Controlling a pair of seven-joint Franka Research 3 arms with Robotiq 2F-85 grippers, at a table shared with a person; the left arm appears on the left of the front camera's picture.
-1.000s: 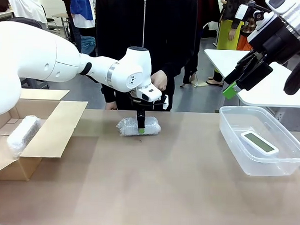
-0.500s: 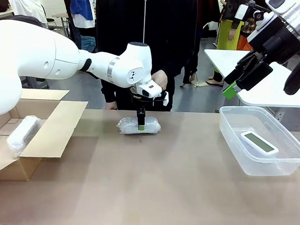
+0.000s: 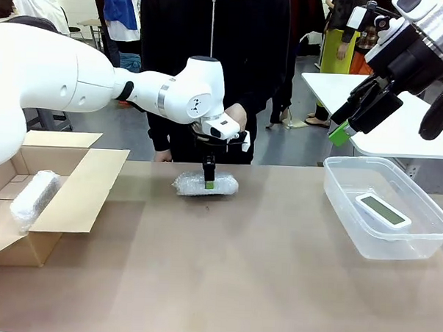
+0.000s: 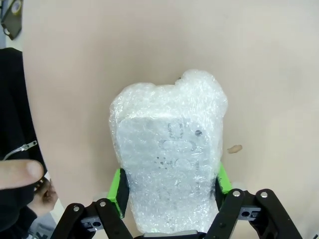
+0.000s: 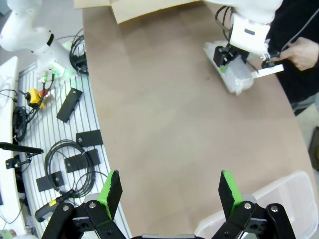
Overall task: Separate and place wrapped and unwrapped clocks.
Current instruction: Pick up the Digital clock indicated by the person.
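- Since a second ago the wrapped clock [image 3: 205,184] has edged up, and the left arm's wrist has risen with it, so you are watching the start of a lift.
- That bubble-wrapped bundle sits at the table's [image 3: 261,271] far middle, right in front of the person; whether its underside has fully cleared the surface cannot be told from the front.
- Your left gripper [image 4: 168,179] is clamped across the bundle's narrow width, green pads [image 4: 118,185] pressed to both long sides, the moulded back of the clock showing through the wrap in the wrist view. Holding it across the short axis probably keeps the soft wrap from slipping.
- The left arm reaches in from its side with the wrist turned straight down over the bundle.
- Another wrapped clock [image 3: 33,199] already lies in the open cardboard box [image 3: 76,204] on the left, so the held one likely belongs there too.
- The bare digital clock [image 3: 382,210] lies screen up in the clear plastic bin [image 3: 345,201] on the right, well apart from the wrapped ones.
- Your right gripper [image 5: 169,191] hangs high above the bin with its fingers spread wide and nothing between them, parked out of the way.
- The person's hand [image 3: 237,119] is just behind the left wrist, close enough to mind as you lift.
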